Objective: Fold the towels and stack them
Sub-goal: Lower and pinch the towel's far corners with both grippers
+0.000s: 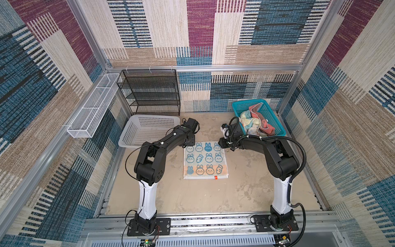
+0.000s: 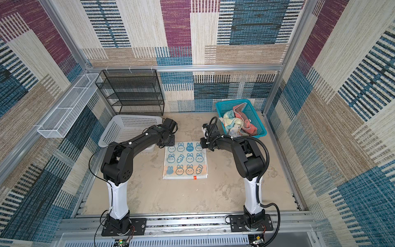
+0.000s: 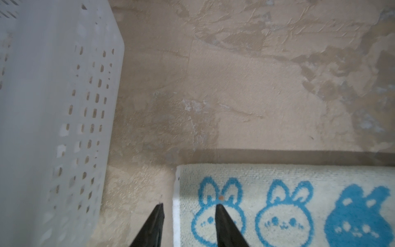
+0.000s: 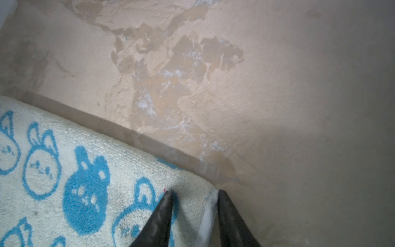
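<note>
A white towel (image 1: 205, 160) (image 2: 185, 160) printed with blue bunny faces lies flat in the middle of the table. My left gripper (image 1: 189, 144) (image 3: 189, 206) is at its far left corner, open. One finger is over bare table and the other over a bunny's ears. My right gripper (image 1: 221, 143) (image 4: 194, 193) is at the far right corner, open. The towel's (image 4: 85, 188) white hem lies between its fingers, against one of them. More towels (image 1: 256, 122) (image 2: 237, 123), pale yellow and coral, are heaped in the teal basket (image 1: 277, 126).
A white perforated basket (image 1: 147, 130) (image 3: 53, 107) stands close beside the left gripper. A black mesh shelf (image 1: 149, 92) is against the back wall and a white wire rack (image 1: 94, 107) hangs on the left wall. Bare table lies in front of the towel.
</note>
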Robot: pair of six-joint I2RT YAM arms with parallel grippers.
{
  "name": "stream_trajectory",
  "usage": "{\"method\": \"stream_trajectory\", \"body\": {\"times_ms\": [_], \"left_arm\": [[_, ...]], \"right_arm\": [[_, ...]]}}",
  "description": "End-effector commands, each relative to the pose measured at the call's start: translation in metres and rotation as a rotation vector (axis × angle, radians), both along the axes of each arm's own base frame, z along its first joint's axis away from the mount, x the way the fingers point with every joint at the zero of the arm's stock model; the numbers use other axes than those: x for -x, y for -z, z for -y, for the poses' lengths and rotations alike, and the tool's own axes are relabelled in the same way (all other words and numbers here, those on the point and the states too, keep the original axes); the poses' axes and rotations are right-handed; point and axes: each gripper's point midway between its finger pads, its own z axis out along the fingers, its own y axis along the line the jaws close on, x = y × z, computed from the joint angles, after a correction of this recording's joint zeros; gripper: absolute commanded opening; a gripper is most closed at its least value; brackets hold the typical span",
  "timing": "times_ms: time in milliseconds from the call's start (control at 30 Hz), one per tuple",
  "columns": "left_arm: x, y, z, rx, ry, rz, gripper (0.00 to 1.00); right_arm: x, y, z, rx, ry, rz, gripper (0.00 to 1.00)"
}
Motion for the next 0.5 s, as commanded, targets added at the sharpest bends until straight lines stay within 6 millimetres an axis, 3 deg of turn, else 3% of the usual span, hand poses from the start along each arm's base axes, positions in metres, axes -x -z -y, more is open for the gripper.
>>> {"method": "stream_trajectory", "body": {"times_ms": [0, 267, 467], "left_arm": [[-0.001, -0.004, 0.002, 0.000, 0.026, 0.004, 0.44], [-0.001, -0.002, 0.009, 0.026, 0.056, -0.006, 0.42], [-0.002, -0.002, 0.019, 0.064, 0.065, -0.009, 0.41]], "right_arm": [[-0.008, -0.005, 0.001, -0.002, 0.023, 0.049, 0.31], [-0.008, 0.000, 0.018, 0.025, 0.055, 0.063, 0.02], [-0.001, -0.003, 0.042, 0.096, 0.095, 0.093, 0.00]]}}
